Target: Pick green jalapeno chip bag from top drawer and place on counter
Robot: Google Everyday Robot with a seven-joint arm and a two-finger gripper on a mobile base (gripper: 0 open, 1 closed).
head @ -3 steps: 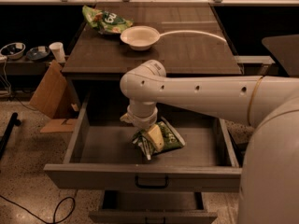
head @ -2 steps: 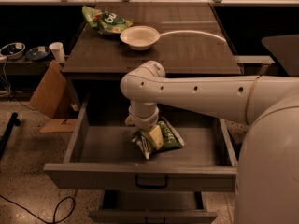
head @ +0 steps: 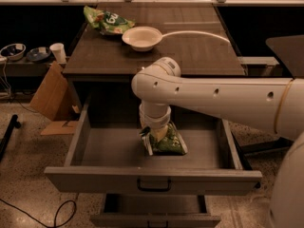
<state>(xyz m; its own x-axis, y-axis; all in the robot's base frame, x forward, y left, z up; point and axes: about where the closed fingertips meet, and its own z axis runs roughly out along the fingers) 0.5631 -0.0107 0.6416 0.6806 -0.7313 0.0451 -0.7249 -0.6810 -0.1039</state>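
The top drawer is pulled open below the counter. The green jalapeno chip bag lies on the drawer floor near the middle, towards the front. My gripper reaches down into the drawer from the white arm and sits on the bag's left end, touching it. The gripper covers part of the bag.
A brighter green bag and a white bowl sit at the back of the counter. A lower drawer is slightly open. A cardboard piece, a cup and a floor cable are at the left.
My gripper has shifted slightly right on the bag's left end. The bag's left end has bunched up on the drawer floor.
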